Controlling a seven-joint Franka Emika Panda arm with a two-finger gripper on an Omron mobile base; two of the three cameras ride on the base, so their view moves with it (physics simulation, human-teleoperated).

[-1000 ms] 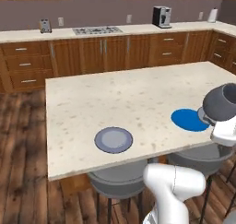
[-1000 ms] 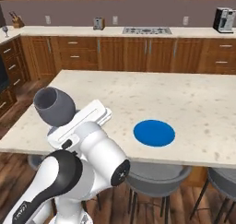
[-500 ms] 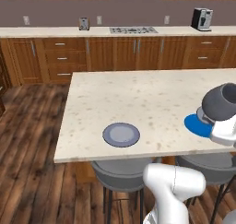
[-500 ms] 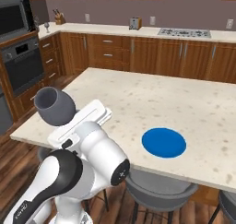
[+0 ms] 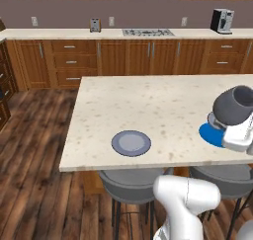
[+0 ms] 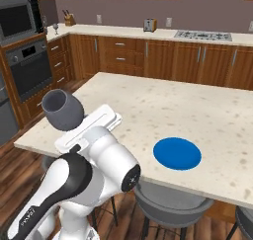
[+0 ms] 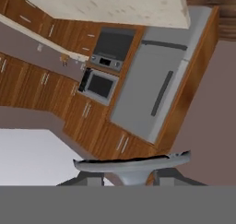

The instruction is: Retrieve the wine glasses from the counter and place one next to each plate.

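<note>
My gripper [image 6: 75, 130] is shut on the stem of the dark grey wine glass [image 6: 62, 109], held tilted above the island's near edge. In the left base view that glass [image 5: 232, 105] hangs over the blue plate [image 5: 211, 135]. The glass's round foot [image 7: 133, 162] shows between my fingertips in the hand view. The grey plate [image 5: 131, 142] lies near the island's front edge. The blue plate [image 6: 177, 153] lies to the right of my arm. A slimmer wine glass [image 6: 55, 27] stands on the counter [image 6: 123, 31] at the far left corner.
Grey stools [image 5: 131, 184] stand under the island [image 5: 148, 100] in front of me. A wall oven and microwave [image 6: 27, 46] stand at the left. On the back counter [image 5: 123, 34] are a toaster [image 5: 95, 24], a cooktop [image 5: 148, 32] and a coffee machine [image 5: 222, 20].
The whole picture has shifted, so the base has moved; the oven wall has come into the right base view. The glass stays in my gripper, in the same pose.
</note>
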